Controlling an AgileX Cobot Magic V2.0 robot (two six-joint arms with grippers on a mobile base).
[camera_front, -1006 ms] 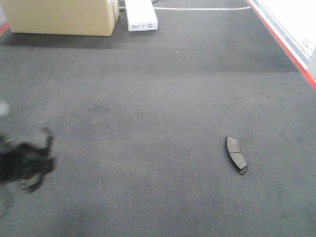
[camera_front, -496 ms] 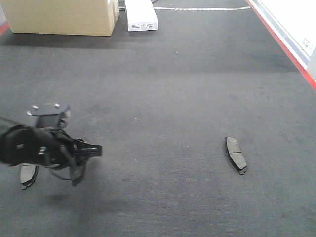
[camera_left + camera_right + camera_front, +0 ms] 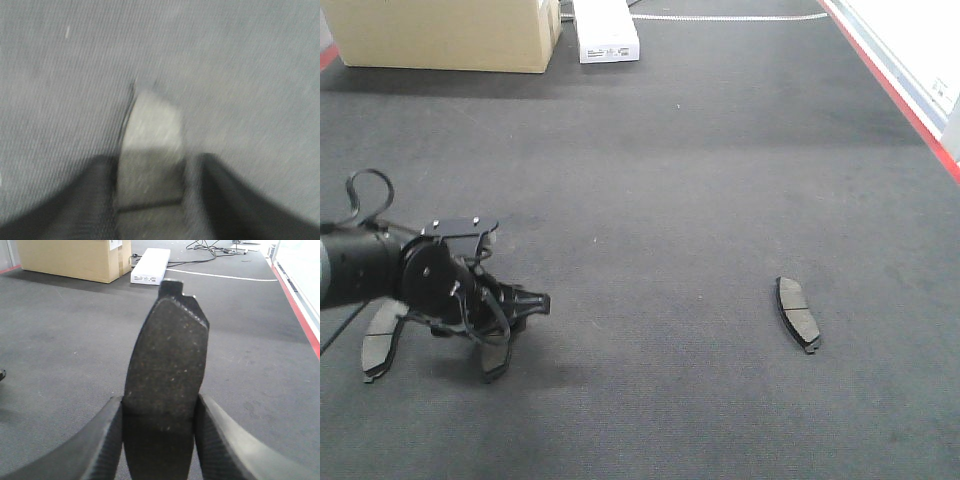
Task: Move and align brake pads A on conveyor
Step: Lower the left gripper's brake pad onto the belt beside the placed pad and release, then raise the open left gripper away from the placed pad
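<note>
The charcoal conveyor fills the front view. One brake pad lies flat on it at the right, and another brake pad lies at the far left. Just right of that one, my left gripper is shut on a third brake pad, held on edge close to the belt. The blurred left wrist view shows this pad between the gripper's fingers. My right gripper, out of the front view, is shut on a dark brake pad that it holds upright above the belt.
A cardboard box and a white carton stand at the belt's far end. A red edge strip runs along the right side, with a white wall beyond it. Cables lie behind the carton.
My left arm has come in from the left edge and moved right, carrying its pad past the pad lying at the far left. The pad at the right has not moved.
</note>
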